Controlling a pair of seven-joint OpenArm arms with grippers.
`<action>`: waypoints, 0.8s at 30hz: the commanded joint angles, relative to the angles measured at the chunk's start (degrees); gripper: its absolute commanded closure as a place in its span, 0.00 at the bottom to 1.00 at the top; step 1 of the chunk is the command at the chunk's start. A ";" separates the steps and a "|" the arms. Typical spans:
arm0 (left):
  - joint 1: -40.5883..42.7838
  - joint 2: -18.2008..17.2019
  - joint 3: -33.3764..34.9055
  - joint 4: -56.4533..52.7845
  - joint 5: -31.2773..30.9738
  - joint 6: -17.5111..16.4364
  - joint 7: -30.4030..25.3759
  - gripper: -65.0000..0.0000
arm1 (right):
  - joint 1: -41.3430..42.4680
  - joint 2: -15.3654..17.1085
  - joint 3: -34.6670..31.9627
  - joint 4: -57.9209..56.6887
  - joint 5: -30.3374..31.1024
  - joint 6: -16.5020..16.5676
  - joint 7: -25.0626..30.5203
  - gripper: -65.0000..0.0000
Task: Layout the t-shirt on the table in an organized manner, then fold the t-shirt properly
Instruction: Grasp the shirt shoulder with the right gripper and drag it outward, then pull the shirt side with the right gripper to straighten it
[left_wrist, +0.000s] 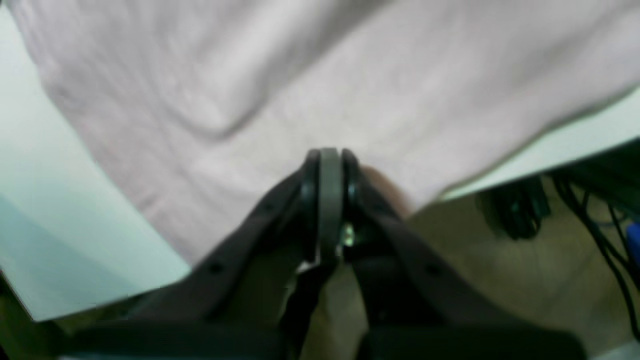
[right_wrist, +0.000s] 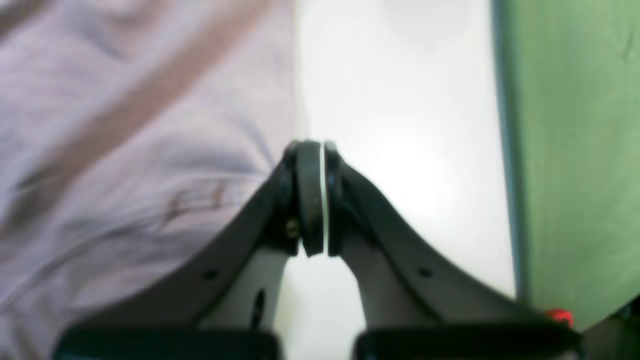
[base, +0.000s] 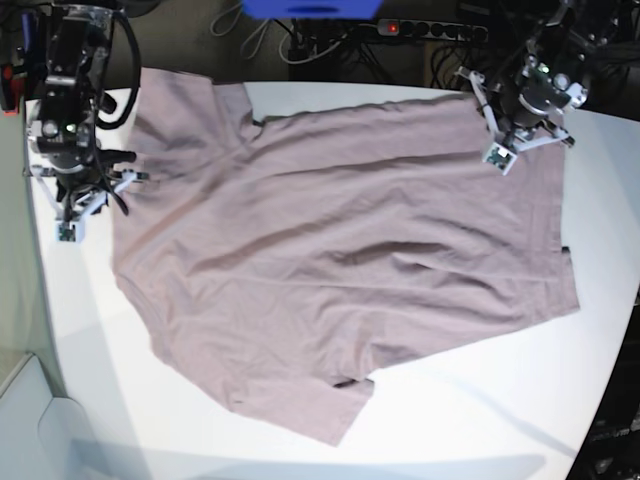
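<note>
The mauve t-shirt (base: 340, 260) lies spread and wrinkled across the white table (base: 480, 400), with one sleeve at the near edge and another at the far left. My left gripper (left_wrist: 330, 152) is shut, its tips over the shirt's corner by the table's far right edge; I see no cloth pinched between them. My right gripper (right_wrist: 311, 145) is shut too, hovering just beside the t-shirt's (right_wrist: 125, 150) edge over bare table (right_wrist: 400, 125). In the base view the right arm (base: 70, 150) is at the shirt's left side and the left arm (base: 525, 110) at its far right corner.
Beyond the table's far edge are a power strip (base: 430, 30), cables and a blue object (base: 310, 8). Green floor (right_wrist: 570, 150) runs along the table's left edge. Dark cables (left_wrist: 590, 220) hang below the table edge near the left gripper.
</note>
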 joint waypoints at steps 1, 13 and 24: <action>1.23 -1.43 -1.82 0.94 0.67 0.34 0.19 1.00 | 0.28 0.44 0.10 1.92 0.08 -0.20 0.32 1.00; 4.48 -1.25 -9.29 -5.21 0.67 0.34 -0.61 1.00 | 1.15 -1.94 -4.47 3.41 0.16 -0.20 -0.91 1.00; 6.59 -1.78 -9.82 -15.23 0.84 0.34 -7.20 1.00 | 5.37 -2.55 -7.11 3.33 0.08 -0.20 -1.08 1.00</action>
